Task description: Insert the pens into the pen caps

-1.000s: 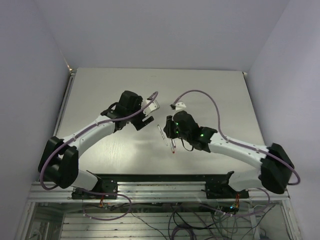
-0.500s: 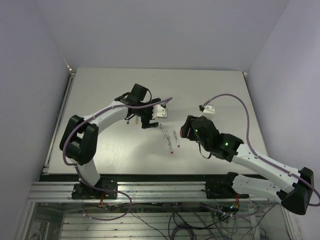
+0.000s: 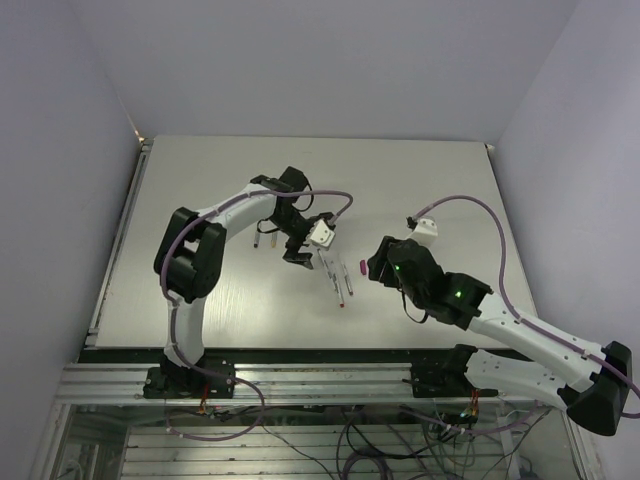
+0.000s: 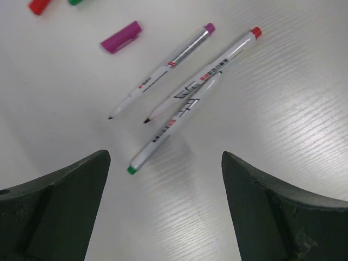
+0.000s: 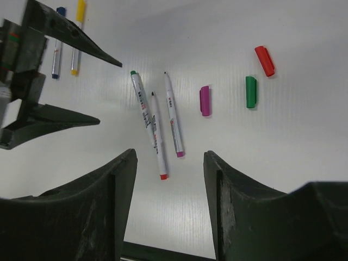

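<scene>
Three uncapped grey-white pens lie close together on the table (image 3: 200, 290): one with a green end (image 4: 163, 134), one with a red end (image 4: 224, 52) and one with a magenta end (image 4: 174, 60). They also show in the right wrist view (image 5: 157, 136) and in the top view (image 3: 340, 283). The magenta cap (image 4: 120, 37), green cap (image 5: 250, 91) and red cap (image 5: 264, 60) lie loose beside them. My left gripper (image 4: 166, 157) is open and empty, just short of the green-ended pen. My right gripper (image 5: 169, 155) is open and empty, on the pens' other side.
Two more pens, one with a blue end (image 5: 57, 41) and one with a yellow end (image 5: 77, 38), lie side by side left of the left gripper (image 5: 54, 81). Walls close in the table at the back and on both sides.
My left arm has swung right and toward the three pens. My right arm has drawn back to the right, off the pens, which now lie uncovered.
</scene>
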